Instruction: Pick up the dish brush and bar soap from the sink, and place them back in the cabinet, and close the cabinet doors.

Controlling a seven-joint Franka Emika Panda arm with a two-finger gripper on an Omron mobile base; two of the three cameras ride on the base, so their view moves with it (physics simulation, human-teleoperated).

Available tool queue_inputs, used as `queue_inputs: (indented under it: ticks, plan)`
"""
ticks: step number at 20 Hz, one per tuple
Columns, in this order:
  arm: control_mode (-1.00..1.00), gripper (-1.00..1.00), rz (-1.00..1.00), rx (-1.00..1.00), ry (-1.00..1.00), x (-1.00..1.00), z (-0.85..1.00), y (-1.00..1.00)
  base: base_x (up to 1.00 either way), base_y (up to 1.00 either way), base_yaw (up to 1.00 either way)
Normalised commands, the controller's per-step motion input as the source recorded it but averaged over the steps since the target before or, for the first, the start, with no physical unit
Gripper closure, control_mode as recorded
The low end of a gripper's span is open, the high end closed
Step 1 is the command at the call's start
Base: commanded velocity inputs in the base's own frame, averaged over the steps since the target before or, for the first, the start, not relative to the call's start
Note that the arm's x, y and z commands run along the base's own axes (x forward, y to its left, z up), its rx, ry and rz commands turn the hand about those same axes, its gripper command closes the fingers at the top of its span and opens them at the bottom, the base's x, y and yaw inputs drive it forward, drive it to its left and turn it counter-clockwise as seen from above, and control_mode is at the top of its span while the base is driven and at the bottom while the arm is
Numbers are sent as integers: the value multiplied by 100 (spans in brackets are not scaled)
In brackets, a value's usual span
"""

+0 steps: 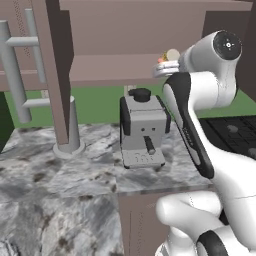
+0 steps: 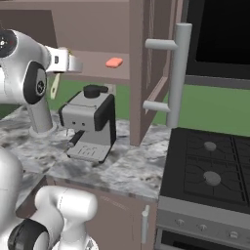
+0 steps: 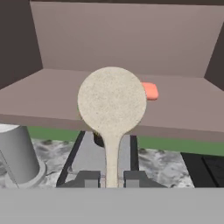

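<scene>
The brush is clamped by its thin handle between the closed fingers of the end effector, its round cream head standing up in front of the open cabinet. In the hand view the head sits level with the front lip of the shelf, just short of it. The soap lies flat on that shelf, a little way in from the edge and to the right of the brush head. From the left base view the brush head peeks out just past the wrist, at shelf height. Both doors hang open, the right one's silver handle jutting toward the stove. A grey coffee machine stands on the marble desk directly under the shelf.
</scene>
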Motion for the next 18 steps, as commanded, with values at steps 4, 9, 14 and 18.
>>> queue_inputs:
  ticks: [4,9,14,18]
  plan:
    - [-100,100,0,0,-8,54,0,0,0,0,0]
    - [-100,100,0,0,-8,56,0,0,0,0,0]
    - [-100,100,0,0,-7,55,0,0,0,0,0]
    - [-100,100,0,0,-1,51,0,0,0,0,0]
